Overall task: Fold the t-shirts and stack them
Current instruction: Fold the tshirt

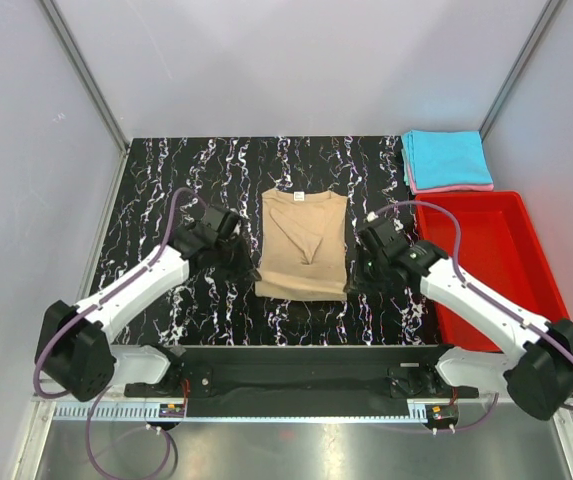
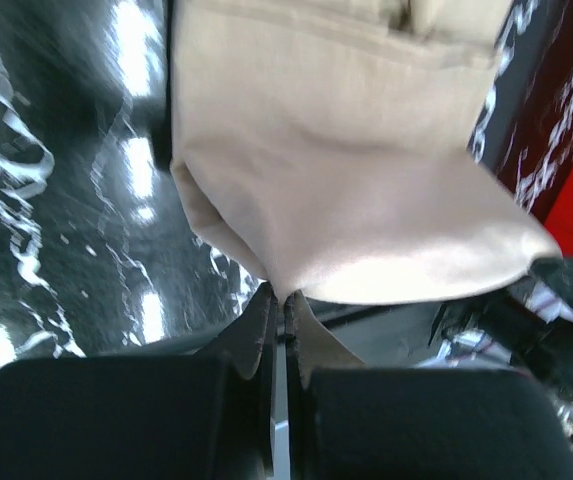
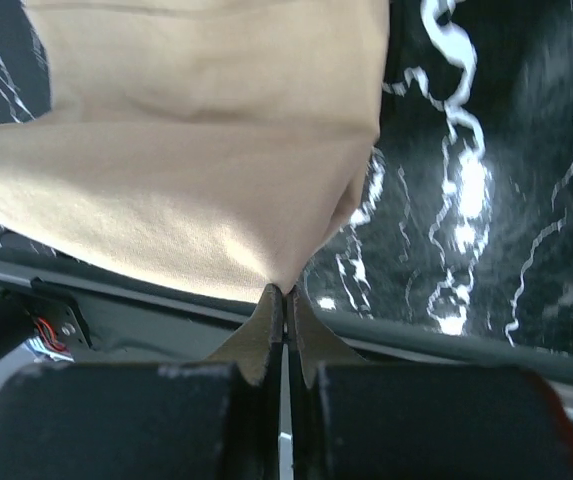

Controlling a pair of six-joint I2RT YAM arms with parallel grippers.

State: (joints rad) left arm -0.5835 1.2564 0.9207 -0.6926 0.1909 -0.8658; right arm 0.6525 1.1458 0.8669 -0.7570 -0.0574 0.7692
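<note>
The tan t-shirt (image 1: 303, 245) lies in the middle of the black marbled table, folded narrow, its neck label toward the far side. My left gripper (image 1: 245, 266) is shut on the shirt's near left corner (image 2: 278, 285). My right gripper (image 1: 358, 272) is shut on its near right corner (image 3: 288, 280). Both corners are lifted, and the cloth hangs from the closed jaws in both wrist views. A folded cyan t-shirt (image 1: 446, 158) lies on a folded pink t-shirt (image 1: 456, 187) at the far right corner.
A red plastic bin (image 1: 496, 262) stands along the right side of the table, just right of my right arm. Grey walls enclose the table on three sides. The black base bar (image 1: 306, 375) runs along the near edge.
</note>
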